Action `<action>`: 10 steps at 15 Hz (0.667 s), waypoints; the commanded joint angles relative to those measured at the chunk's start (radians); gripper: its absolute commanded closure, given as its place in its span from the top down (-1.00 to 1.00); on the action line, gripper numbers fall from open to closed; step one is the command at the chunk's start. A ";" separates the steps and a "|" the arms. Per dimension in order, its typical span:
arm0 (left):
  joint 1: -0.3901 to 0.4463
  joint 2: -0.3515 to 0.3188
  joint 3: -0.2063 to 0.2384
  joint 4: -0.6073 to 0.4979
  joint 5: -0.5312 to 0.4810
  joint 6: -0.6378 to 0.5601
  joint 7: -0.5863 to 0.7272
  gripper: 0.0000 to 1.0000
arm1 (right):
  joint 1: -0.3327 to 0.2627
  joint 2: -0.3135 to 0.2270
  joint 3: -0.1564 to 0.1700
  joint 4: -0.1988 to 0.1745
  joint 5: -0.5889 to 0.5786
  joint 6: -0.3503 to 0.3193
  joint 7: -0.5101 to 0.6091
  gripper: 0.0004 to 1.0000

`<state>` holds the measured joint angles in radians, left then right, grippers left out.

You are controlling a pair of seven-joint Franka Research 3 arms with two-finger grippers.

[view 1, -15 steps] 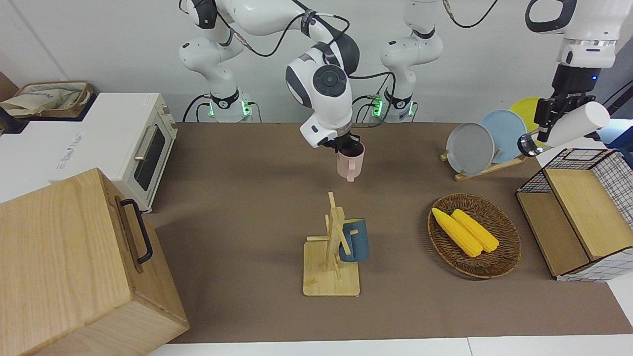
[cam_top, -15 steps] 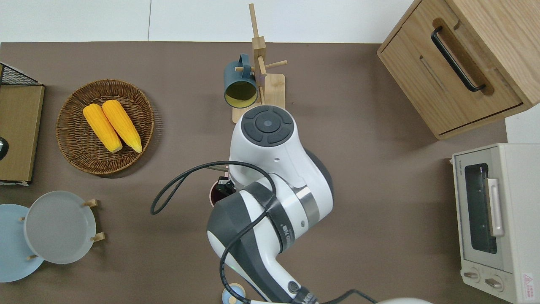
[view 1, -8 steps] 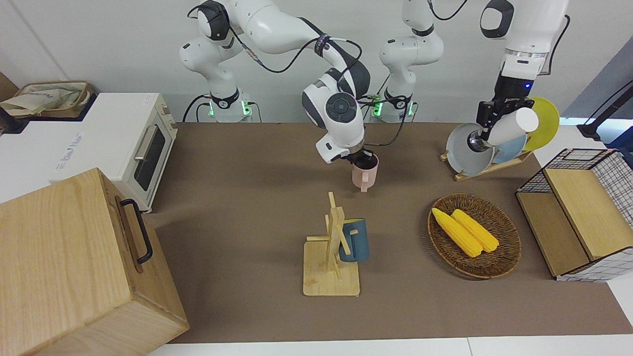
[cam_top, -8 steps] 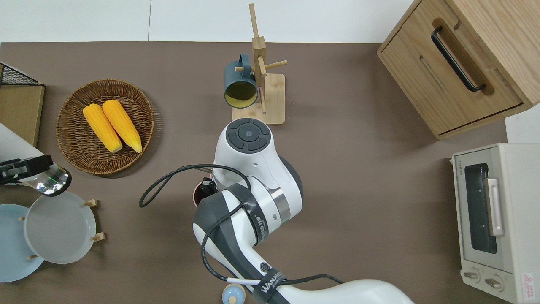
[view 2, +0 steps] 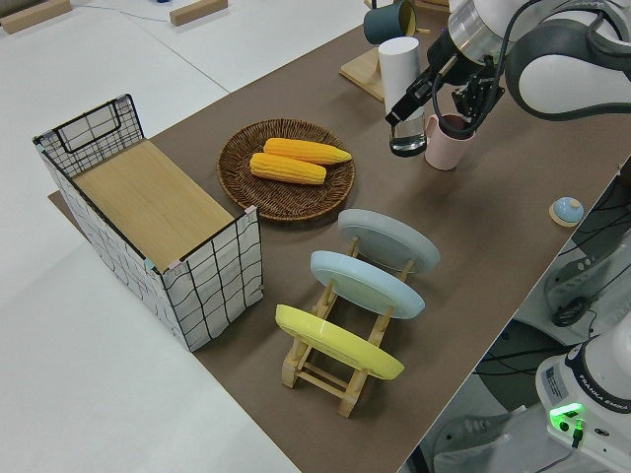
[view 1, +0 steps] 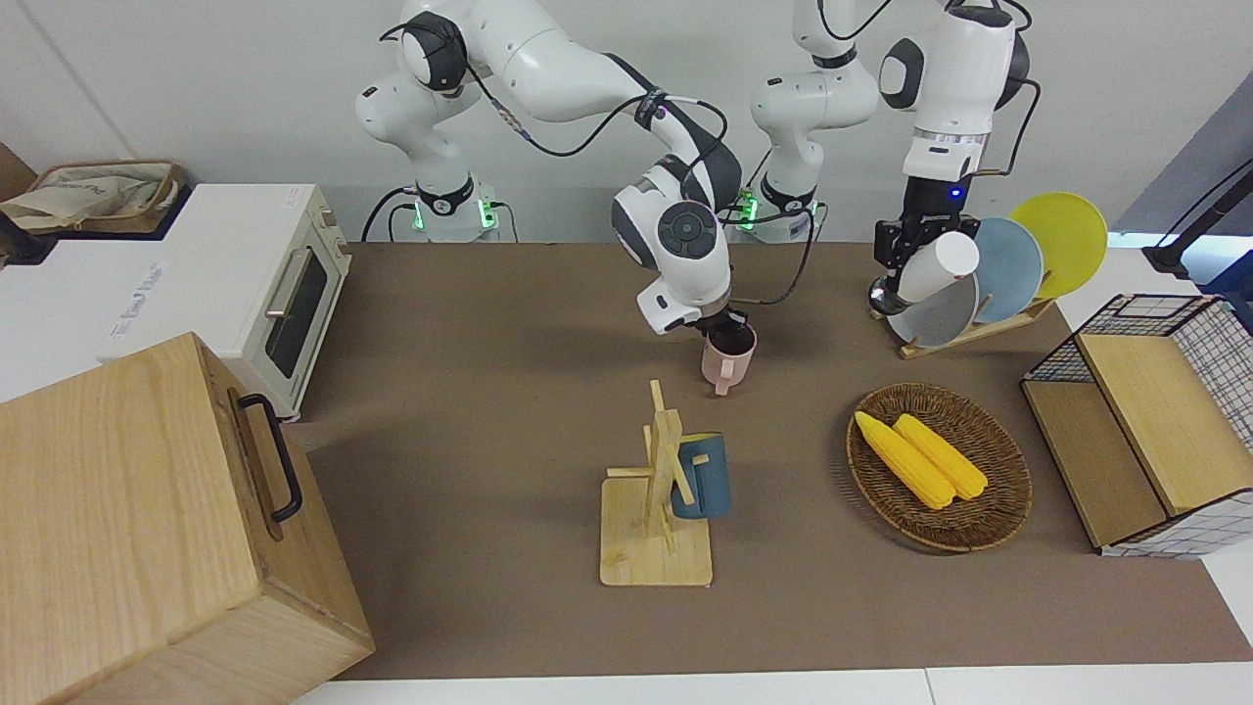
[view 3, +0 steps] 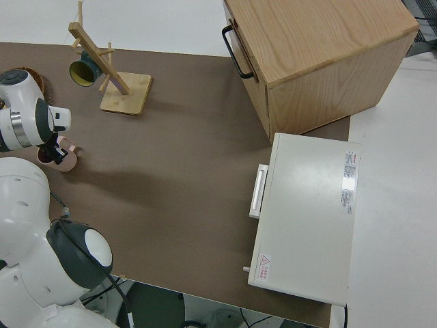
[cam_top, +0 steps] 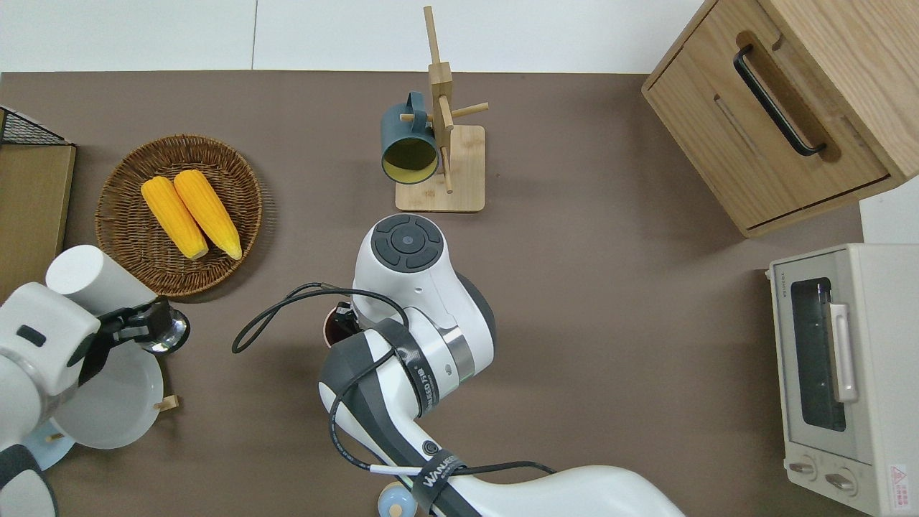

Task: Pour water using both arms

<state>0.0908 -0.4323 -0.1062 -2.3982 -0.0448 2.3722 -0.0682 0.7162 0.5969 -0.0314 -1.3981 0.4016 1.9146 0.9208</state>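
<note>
Left gripper (view 1: 905,262) clamped on the white bottle (view 1: 938,266), long axis tilted, silver mouth end down, over the table beside the plate rack (view 1: 964,331); right gripper (view 1: 725,329) is releasing the pink mug's (view 1: 729,363) rim, mug upright, handle facing away from robots.

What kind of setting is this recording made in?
Probably a lab table dressed as a mock kitchen: a white toaster oven, coloured plates on a wooden rack, and a wooden mug tree holding a dark blue mug.

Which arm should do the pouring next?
Left, probably. The left gripper holds the white bottle tilted, mouth down, near the pink mug, which the right gripper is releasing at its rim.
</note>
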 commanded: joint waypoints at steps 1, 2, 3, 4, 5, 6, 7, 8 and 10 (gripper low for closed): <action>-0.045 -0.051 -0.013 -0.064 0.008 0.035 -0.031 -1.00 | 0.008 0.006 -0.005 -0.002 0.011 0.032 0.016 0.98; -0.068 -0.052 -0.015 -0.082 -0.015 0.036 -0.031 -1.00 | 0.009 0.004 -0.005 0.001 0.003 0.027 0.015 0.98; -0.091 -0.058 -0.015 -0.094 -0.027 0.032 -0.031 -1.00 | 0.006 -0.006 -0.007 0.007 0.000 0.008 0.015 0.98; -0.104 -0.063 -0.015 -0.108 -0.029 0.032 -0.035 -1.00 | 0.003 -0.018 -0.013 0.008 0.000 -0.023 0.015 0.98; -0.109 -0.069 -0.015 -0.125 -0.029 0.033 -0.038 -1.00 | -0.006 -0.047 -0.024 0.008 0.002 -0.090 0.015 0.98; -0.123 -0.068 -0.015 -0.128 -0.029 0.033 -0.038 -1.00 | -0.015 -0.089 -0.034 0.010 -0.006 -0.138 0.013 0.98; -0.124 -0.069 -0.015 -0.131 -0.029 0.030 -0.036 -1.00 | -0.018 -0.129 -0.062 0.010 -0.024 -0.173 0.010 0.98; -0.125 -0.069 -0.015 -0.133 -0.029 0.029 -0.036 -1.00 | -0.021 -0.152 -0.076 0.008 -0.026 -0.195 0.010 0.98; -0.128 -0.069 -0.015 -0.133 -0.029 0.022 -0.036 -1.00 | -0.030 -0.198 -0.119 0.008 -0.024 -0.248 -0.003 0.98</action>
<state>-0.0193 -0.4529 -0.1311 -2.5076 -0.0612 2.3816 -0.0978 0.7085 0.4845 -0.1148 -1.3662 0.3938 1.7332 0.9211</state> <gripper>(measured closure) 0.344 0.009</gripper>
